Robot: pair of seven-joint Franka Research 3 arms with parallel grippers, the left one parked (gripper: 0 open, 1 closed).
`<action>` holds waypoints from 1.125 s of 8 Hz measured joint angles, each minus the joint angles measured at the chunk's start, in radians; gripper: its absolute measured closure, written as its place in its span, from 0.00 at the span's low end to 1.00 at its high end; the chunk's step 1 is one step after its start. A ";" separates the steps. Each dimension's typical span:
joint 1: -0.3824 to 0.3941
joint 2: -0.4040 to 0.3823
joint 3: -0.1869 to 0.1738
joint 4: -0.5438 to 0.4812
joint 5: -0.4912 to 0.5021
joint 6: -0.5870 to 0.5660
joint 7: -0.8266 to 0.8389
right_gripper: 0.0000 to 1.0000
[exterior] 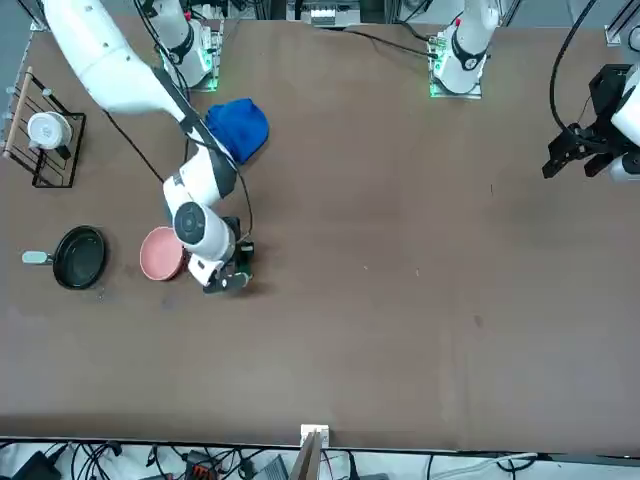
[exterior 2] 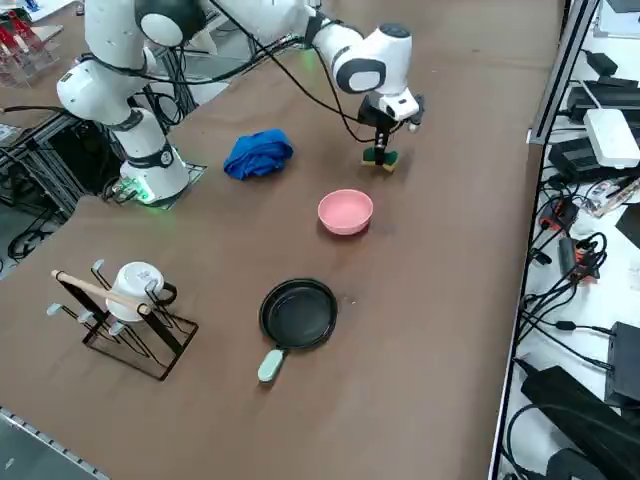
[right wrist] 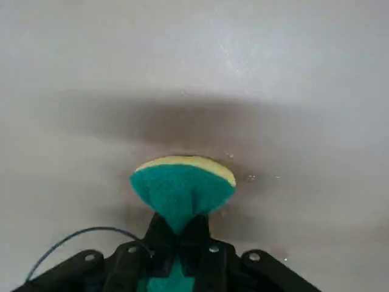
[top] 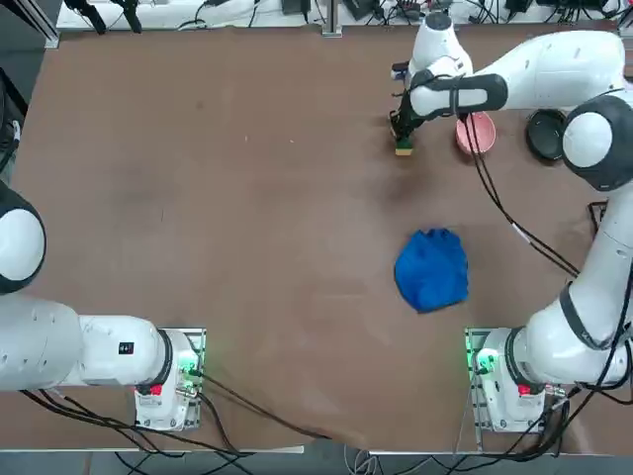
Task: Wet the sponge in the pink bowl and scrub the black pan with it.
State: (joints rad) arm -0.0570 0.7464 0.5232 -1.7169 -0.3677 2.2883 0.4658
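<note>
Between fingers [right wrist: 163, 234], pinched spongy green-yellow sponge [right wrist: 182, 188]

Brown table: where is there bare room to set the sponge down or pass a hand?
Widest bare patch: the table between the left arm's base and the blue cloth. Another lies beyond the black pan, away from the rack. It's crowded where the right claw, gripping the sponge, hangs beside the pink bowl.
</note>
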 joint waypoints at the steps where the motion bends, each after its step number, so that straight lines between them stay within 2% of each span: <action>1: 0.000 0.001 0.000 0.002 -0.002 0.000 0.005 0.90; 3: 0.000 0.001 -0.001 0.004 -0.002 0.001 0.006 0.80; 4: 0.000 0.001 -0.001 0.009 -0.005 0.002 0.006 0.63; 7: -0.006 -0.034 -0.003 0.061 -0.009 -0.052 0.007 0.01; 9: -0.009 -0.113 -0.004 0.119 -0.009 -0.169 0.007 0.00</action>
State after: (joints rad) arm -0.0662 0.6338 0.5196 -1.5976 -0.3765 2.1189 0.4728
